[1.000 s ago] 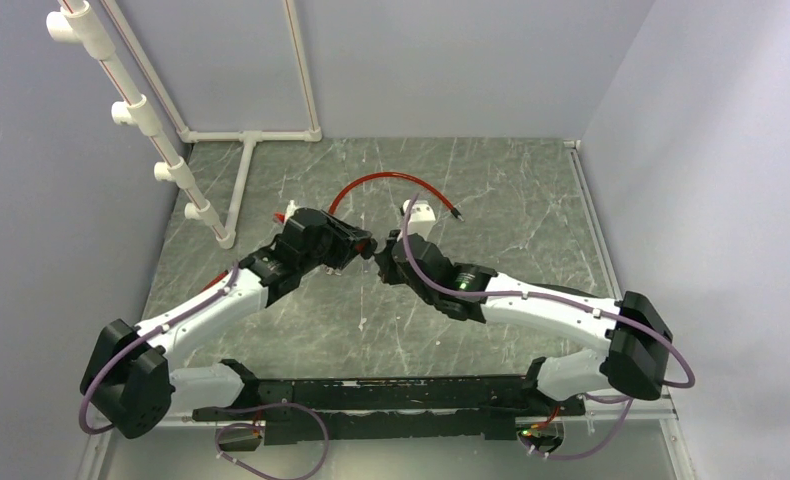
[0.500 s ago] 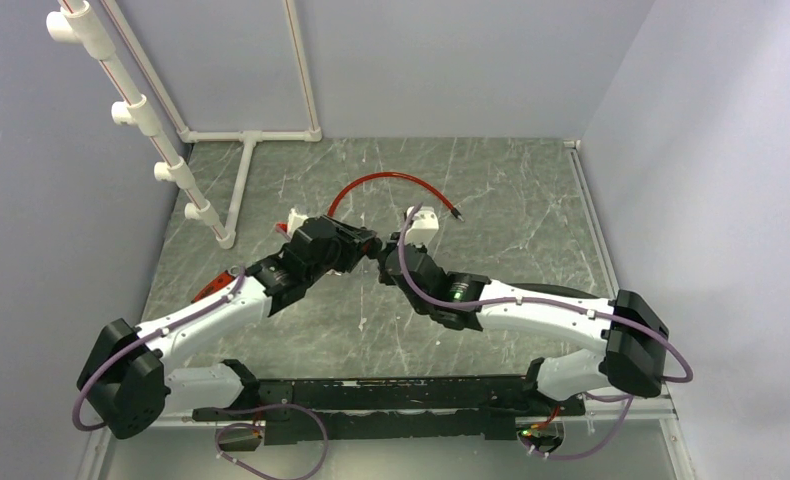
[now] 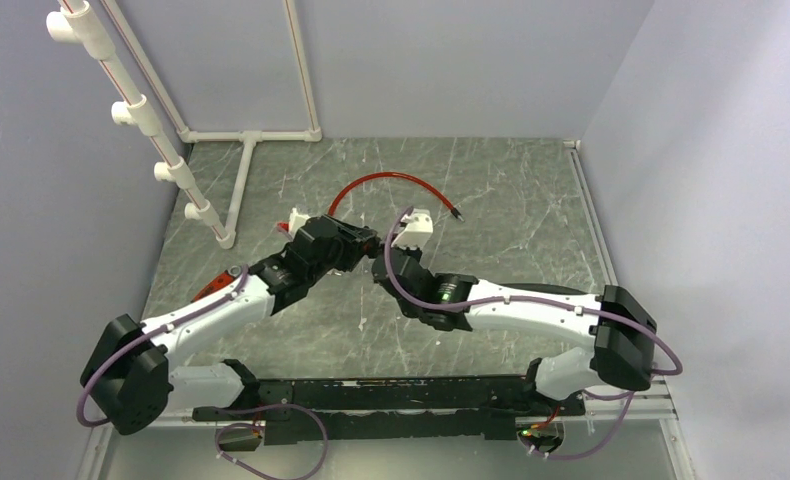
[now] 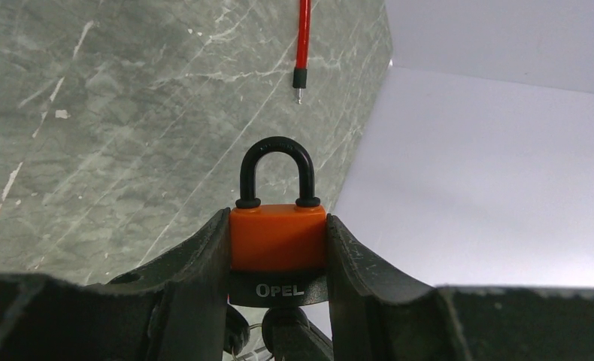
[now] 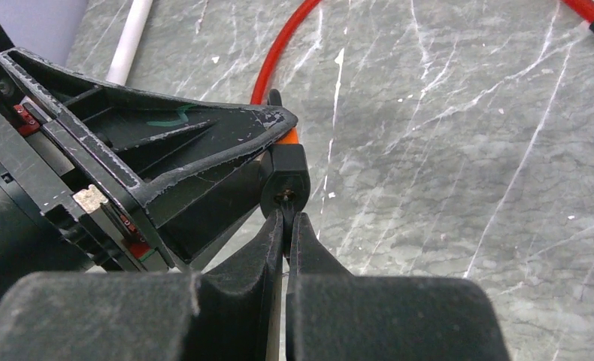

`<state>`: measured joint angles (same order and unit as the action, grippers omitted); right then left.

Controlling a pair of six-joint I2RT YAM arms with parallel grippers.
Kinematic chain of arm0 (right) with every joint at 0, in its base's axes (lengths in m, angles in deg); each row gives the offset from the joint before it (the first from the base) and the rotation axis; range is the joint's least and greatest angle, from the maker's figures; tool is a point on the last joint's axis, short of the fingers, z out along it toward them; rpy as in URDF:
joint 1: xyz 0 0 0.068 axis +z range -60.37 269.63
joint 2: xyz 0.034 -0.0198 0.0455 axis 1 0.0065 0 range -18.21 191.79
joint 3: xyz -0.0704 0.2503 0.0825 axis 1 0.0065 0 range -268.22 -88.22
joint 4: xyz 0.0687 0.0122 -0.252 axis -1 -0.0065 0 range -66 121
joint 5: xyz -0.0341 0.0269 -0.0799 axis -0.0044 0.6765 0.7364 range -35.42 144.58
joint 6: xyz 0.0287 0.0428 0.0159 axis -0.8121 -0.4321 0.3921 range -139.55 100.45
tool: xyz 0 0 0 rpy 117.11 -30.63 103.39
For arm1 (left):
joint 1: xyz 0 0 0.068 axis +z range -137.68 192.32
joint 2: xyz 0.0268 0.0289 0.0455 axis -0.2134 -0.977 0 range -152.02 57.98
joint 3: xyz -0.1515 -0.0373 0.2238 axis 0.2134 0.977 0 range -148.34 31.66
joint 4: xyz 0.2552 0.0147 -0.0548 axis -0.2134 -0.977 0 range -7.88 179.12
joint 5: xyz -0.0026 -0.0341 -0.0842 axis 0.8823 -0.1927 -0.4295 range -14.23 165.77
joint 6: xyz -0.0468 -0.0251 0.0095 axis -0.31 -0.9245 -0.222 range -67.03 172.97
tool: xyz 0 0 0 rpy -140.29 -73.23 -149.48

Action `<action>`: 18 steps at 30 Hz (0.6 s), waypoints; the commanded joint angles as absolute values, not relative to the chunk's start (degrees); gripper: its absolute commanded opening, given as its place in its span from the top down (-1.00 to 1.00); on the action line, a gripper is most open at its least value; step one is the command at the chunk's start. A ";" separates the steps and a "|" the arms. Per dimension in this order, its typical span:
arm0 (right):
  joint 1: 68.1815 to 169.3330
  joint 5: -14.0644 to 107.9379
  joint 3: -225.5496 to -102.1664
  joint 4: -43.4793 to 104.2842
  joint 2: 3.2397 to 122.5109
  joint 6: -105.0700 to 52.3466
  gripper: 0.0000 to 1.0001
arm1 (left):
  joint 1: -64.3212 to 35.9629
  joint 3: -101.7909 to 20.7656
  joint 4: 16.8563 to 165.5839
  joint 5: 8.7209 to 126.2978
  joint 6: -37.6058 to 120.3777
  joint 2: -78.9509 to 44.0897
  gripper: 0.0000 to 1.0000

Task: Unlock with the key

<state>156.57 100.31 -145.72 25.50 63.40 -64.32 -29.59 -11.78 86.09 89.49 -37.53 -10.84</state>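
My left gripper (image 4: 277,248) is shut on an orange padlock (image 4: 277,237) with a black base marked OPEL and a black shackle (image 4: 275,171), which sits closed in the body. My right gripper (image 5: 286,218) is shut on the key (image 5: 286,226), a thin dark blade between its tips that meets the keyhole in the padlock's black base (image 5: 285,180). In the top view the two grippers meet tip to tip, left (image 3: 356,247) and right (image 3: 383,262), above the table's middle. The key's black head (image 4: 283,325) shows under the padlock in the left wrist view.
A red cable (image 3: 381,180) curves across the grey marble table (image 3: 511,200) behind the grippers, its black tip (image 4: 299,79) in the left wrist view. White PVC pipes (image 3: 151,130) stand at the left and back. Grey walls close in the table on three sides.
Both grippers barely moved and still meet; the right gripper turned a little, with the key against the padlock's base. Both grips stay shut.
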 commanded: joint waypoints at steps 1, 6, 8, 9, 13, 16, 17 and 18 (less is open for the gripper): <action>152.05 98.07 -143.27 35.17 60.65 -65.82 1.00 | -33.03 -13.46 95.29 75.78 -35.33 -11.08 1.00; 143.40 76.54 -132.81 49.79 54.76 -67.61 1.00 | -33.44 -11.28 102.40 72.94 -32.95 -11.65 1.00; 140.50 70.90 -129.02 54.45 52.46 -69.48 1.00 | -33.93 -10.13 103.69 73.76 -32.38 -10.67 1.00; 139.57 69.26 -127.80 56.34 51.52 -69.56 1.00 | -34.06 -9.65 104.19 74.05 -31.77 -10.07 1.00; 135.75 63.10 -124.46 61.02 48.50 -72.76 1.00 | -35.13 -8.49 105.98 75.54 -29.02 -8.05 1.00; 131.41 53.65 -123.14 64.91 48.87 -78.20 1.00 | -35.73 -7.68 107.14 75.59 -27.10 -7.28 1.00; 130.12 50.83 -122.83 66.78 49.29 -80.13 1.00 | -35.81 -7.26 107.90 75.59 -26.65 -7.17 1.00; 128.79 47.47 -122.29 69.22 49.96 -82.38 1.00 | -35.96 -6.72 108.76 75.59 -26.32 -6.88 1.00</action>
<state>134.43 56.53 -122.55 53.13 48.60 -73.68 -31.10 -7.68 101.39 87.93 -30.39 -10.56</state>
